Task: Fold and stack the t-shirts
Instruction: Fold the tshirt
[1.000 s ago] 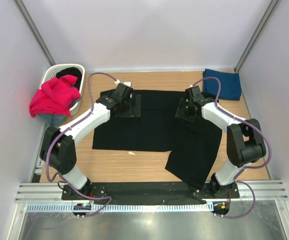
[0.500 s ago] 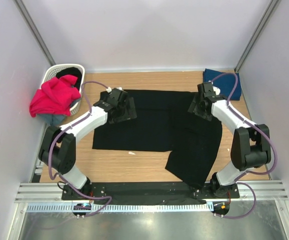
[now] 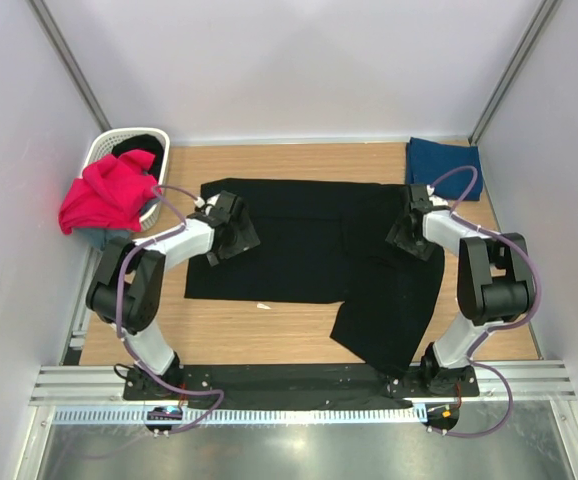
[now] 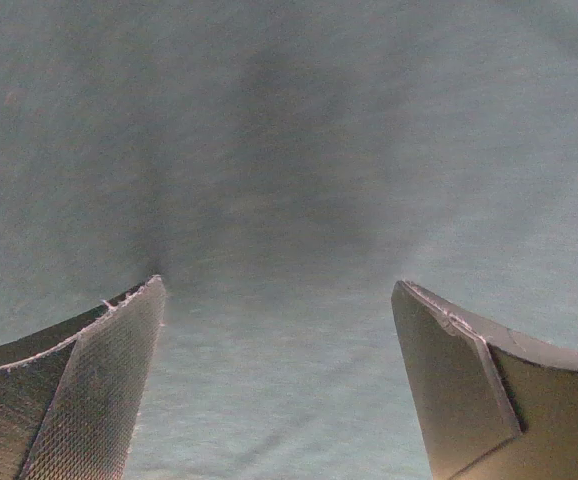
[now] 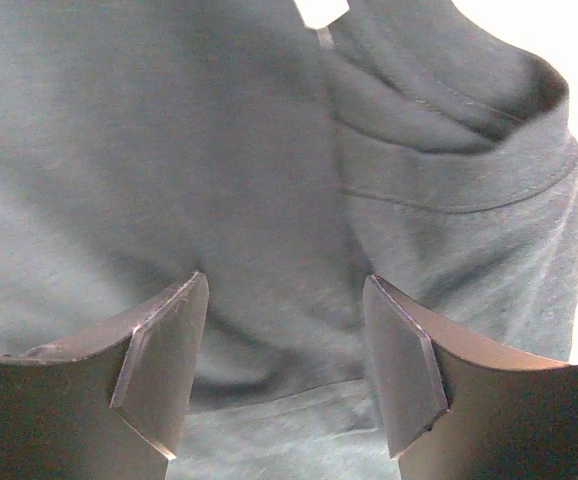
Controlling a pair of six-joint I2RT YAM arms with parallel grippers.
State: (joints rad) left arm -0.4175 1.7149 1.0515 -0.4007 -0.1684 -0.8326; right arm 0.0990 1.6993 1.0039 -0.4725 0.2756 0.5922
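A large black t-shirt [image 3: 309, 250] lies spread on the wooden table, with one part hanging toward the near edge at the right. My left gripper [image 3: 233, 234] hovers low over its left side. In the left wrist view that gripper [image 4: 279, 300] is open above smooth black cloth [image 4: 289, 150], with nothing between its fingers. My right gripper [image 3: 411, 230] sits over the shirt's right side. It [image 5: 286, 300] is open too, above wrinkled cloth near the collar seam [image 5: 449, 195] and a white tag [image 5: 321, 12]. A folded navy blue t-shirt [image 3: 444, 165] lies at the back right. A magenta-red t-shirt [image 3: 109, 190] hangs over the basket.
A white lattice laundry basket [image 3: 101, 150] stands at the back left corner with dark cloth inside. White walls enclose the table on three sides. A small white scrap [image 3: 262, 305] lies by the shirt's near hem. Bare wood [image 3: 259, 335] shows in front.
Both grippers have slid outward over the black shirt, the left one toward the left and nearer, the right one toward the right edge. The shirt itself lies as before.
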